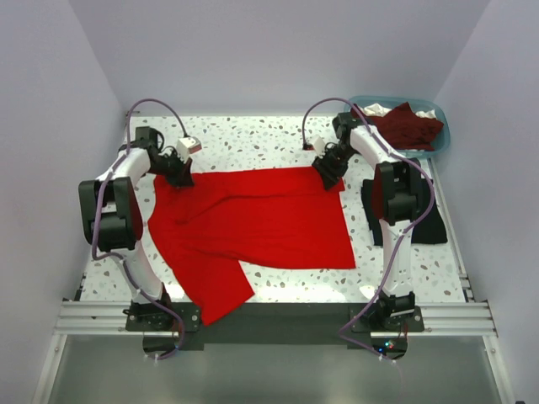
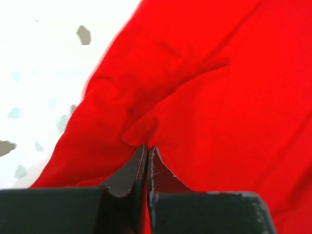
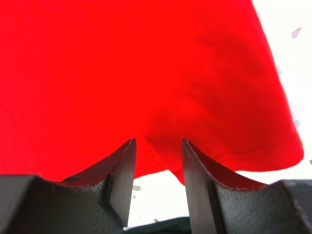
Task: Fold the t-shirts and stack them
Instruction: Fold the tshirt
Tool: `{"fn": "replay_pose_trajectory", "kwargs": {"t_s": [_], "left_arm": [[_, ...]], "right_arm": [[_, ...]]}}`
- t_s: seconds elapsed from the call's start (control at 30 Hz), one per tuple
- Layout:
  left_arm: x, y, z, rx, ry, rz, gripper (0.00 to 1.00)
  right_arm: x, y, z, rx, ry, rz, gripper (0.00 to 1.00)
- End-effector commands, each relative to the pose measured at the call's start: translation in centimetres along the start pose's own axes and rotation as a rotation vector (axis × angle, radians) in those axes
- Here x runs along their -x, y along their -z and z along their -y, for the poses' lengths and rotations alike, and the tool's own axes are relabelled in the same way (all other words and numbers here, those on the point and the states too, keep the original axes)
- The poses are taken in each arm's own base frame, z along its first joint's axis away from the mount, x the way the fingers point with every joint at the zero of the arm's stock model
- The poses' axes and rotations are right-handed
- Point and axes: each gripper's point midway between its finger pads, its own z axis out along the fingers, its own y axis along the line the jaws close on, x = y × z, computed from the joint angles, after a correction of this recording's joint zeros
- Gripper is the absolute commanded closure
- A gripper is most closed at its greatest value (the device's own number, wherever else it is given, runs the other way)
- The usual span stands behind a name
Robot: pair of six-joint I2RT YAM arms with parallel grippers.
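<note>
The bright red t-shirt (image 1: 253,219) lies spread across the middle of the table, with one sleeve trailing to the near edge. My left gripper (image 1: 181,178) is at its far left corner and is shut empty just over the red cloth (image 2: 219,97); its tips (image 2: 147,147) meet. My right gripper (image 1: 328,177) is at the far right corner, open (image 3: 158,142), with the shirt's edge (image 3: 122,63) between the jaws. The black t-shirt (image 1: 428,229) lies at the right, partly hidden by the right arm. The dark maroon t-shirt (image 1: 410,126) is in the basket.
The light blue plastic basket (image 1: 445,128) stands at the far right corner, with a white cloth (image 1: 376,109) beside the maroon tee. The speckled table (image 1: 253,139) shows bare beyond the red shirt. Metal rails (image 1: 278,318) run along the near edge.
</note>
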Motion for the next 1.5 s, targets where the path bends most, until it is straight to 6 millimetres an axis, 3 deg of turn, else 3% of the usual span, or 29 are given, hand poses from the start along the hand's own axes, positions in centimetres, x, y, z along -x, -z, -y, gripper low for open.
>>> {"fn": "replay_pose_trajectory", "kwargs": {"t_s": [0.0,0.07,0.13,0.17,0.23,0.3,0.43,0.53,0.6,0.67,0.7,0.8,0.87,0.93,1.0,1.2,1.47], "left_arm": [[1.2,1.2,5.1,-0.138,-0.07,0.034,1.0],[1.2,1.5,6.9,-0.164,-0.086,0.028,1.0],[0.6,1.2,8.3,-0.162,-0.087,0.0,0.87],[0.8,1.1,8.0,-0.138,-0.098,0.016,0.74],[0.2,0.9,7.6,-0.092,-0.059,0.003,0.7],[0.3,0.9,6.5,-0.042,-0.058,0.001,0.59],[1.4,1.4,5.7,-0.027,-0.096,0.024,0.59],[1.9,2.2,4.6,0.0,-0.087,0.036,0.6],[2.3,4.2,2.6,0.026,-0.028,0.082,0.59],[1.3,5.4,1.5,0.025,0.068,0.067,0.57],[1.0,7.0,0.1,0.048,0.128,0.095,0.56],[-1.2,8.7,-0.8,0.074,0.305,0.118,0.48],[-2.0,8.9,-1.1,0.09,0.371,0.129,0.4],[-3.1,8.7,-0.9,0.1,0.513,0.143,0.37],[-3.7,8.0,-1.0,0.108,0.615,0.162,0.37],[-4.8,6.1,0.3,0.08,0.778,0.199,0.35],[-5.5,5.0,-0.7,0.115,0.856,0.226,0.37]], "right_arm": [[0.9,1.4,0.5,-0.03,0.006,0.016,0.55],[0.9,1.4,0.5,-0.031,0.007,0.017,0.54],[0.9,1.6,0.5,-0.031,0.005,0.015,0.54],[1.0,1.5,0.4,-0.028,0.007,0.015,0.54],[1.0,1.4,0.4,-0.024,0.005,0.015,0.54],[0.9,1.3,0.2,-0.018,0.003,0.009,0.53],[1.4,1.6,-0.2,-0.014,0.009,0.02,0.53],[3.2,2.0,-1.4,0.006,0.023,0.065,0.54],[5.6,2.4,-3.0,0.025,0.04,0.125,0.54],[8.1,2.2,-5.1,0.04,0.025,0.169,0.53],[10.0,2.5,-5.7,0.035,0.04,0.221,0.53],[14.2,1.7,-8.7,0.051,0.059,0.315,0.5],[16.8,1.4,-11.3,0.058,0.093,0.367,0.47],[19.1,0.9,-12.5,0.048,0.148,0.423,0.45],[21.0,-0.3,-14.9,0.054,0.238,0.442,0.44],[24.2,-2.8,-19.9,0.035,0.491,0.497,0.41],[26.7,-4.9,-26.4,0.045,0.732,0.54,0.33]]}}
